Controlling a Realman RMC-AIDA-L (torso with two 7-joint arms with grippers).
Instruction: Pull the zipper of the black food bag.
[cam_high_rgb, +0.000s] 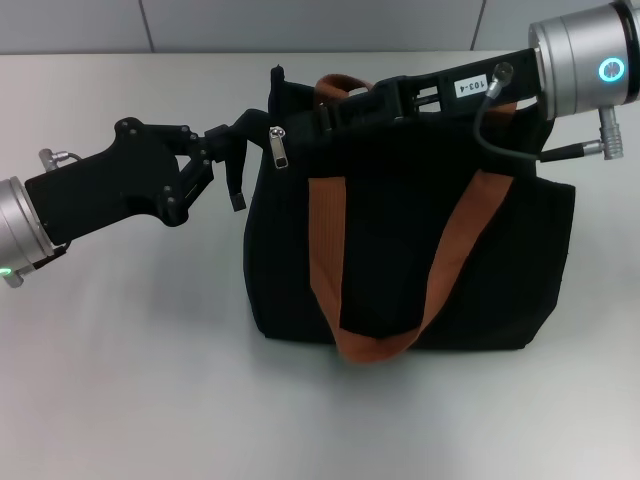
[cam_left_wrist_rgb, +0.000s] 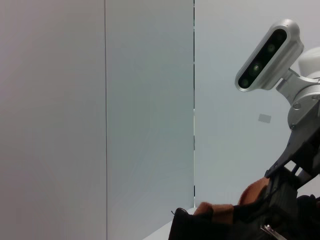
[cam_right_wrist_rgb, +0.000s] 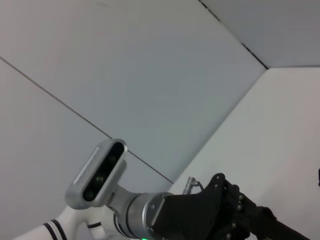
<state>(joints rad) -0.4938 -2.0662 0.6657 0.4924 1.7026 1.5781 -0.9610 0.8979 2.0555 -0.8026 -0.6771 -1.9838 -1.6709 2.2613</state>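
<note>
Both grippers meet the black food bag (cam_high_rgb: 420, 240): our left gripper (cam_high_rgb: 237, 165) (fingers closed) sits just beside the zipper (cam_high_rgb: 278, 148) — tab hanging vertically — while the right gripper (cam_high_rgb: 345, 105) reaches the top edge, grip hidden.

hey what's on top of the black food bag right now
The right tool lies across the black food bag at its top edge, beside an orange-brown strap. The left tool meets the bag's top corner, next to the zipper. The bag's inside is hidden.
</note>
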